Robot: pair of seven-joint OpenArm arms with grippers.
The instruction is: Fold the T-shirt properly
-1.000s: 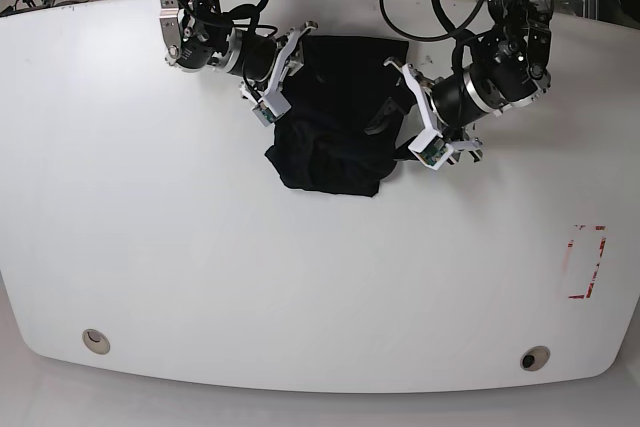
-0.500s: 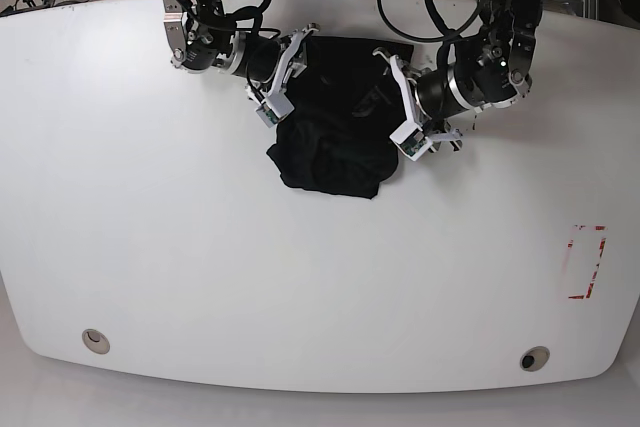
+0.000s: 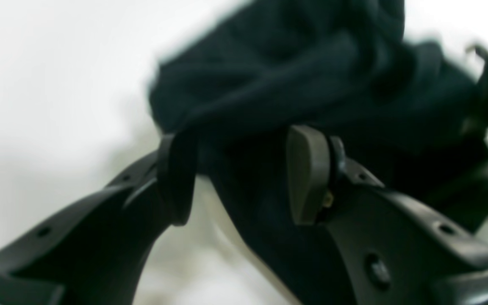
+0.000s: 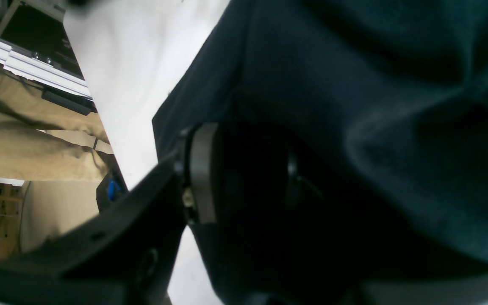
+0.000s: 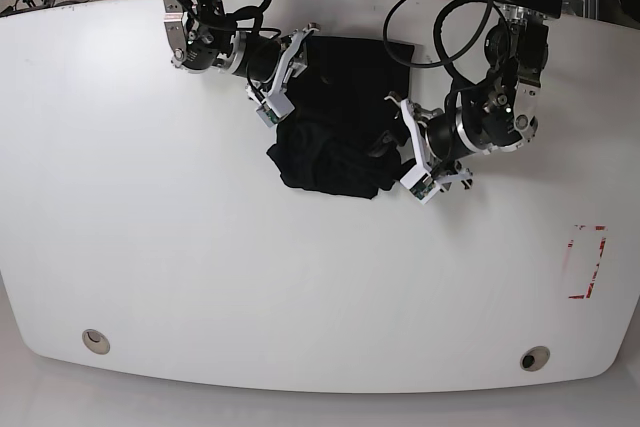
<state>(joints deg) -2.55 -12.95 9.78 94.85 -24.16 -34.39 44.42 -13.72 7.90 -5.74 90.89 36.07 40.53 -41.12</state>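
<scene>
The base view alone shows the whole layout: the T-shirt [image 5: 335,117] lies bunched in a dark heap on the white counter [image 5: 200,267], near the far edge and about midway between the counter's side edges, with a flatter part toward the far edge and a rumpled lump toward the near side. From above, the fingers of both end effectors are lost against the black cloth.

The wrist views supply that detail. In the left wrist view, the left end effector [image 3: 244,178] has its two fingers set apart with a fold of the T-shirt [image 3: 311,84] showing between them; the cloth lies beyond the fingers, clear of the tan pad of one finger [image 3: 307,173], and the picture is blurred. In the right wrist view, the right end effector [image 4: 244,178] has cloth of the T-shirt [image 4: 354,106] filling the gap between its fingers, clamped there; only one grey pad [image 4: 201,173] is clear, the other finger being dark against dark cloth.

In the base view the left end effector [image 5: 412,162] sits at the heap's side nearer the counter's right edge, the right end effector [image 5: 283,77] at the opposite side, closer to the far edge.

The near half of the counter lies bare, apart from a red-outlined rectangle [image 5: 587,262] near one side edge and two round fittings [image 5: 96,340] along the near edge.
</scene>
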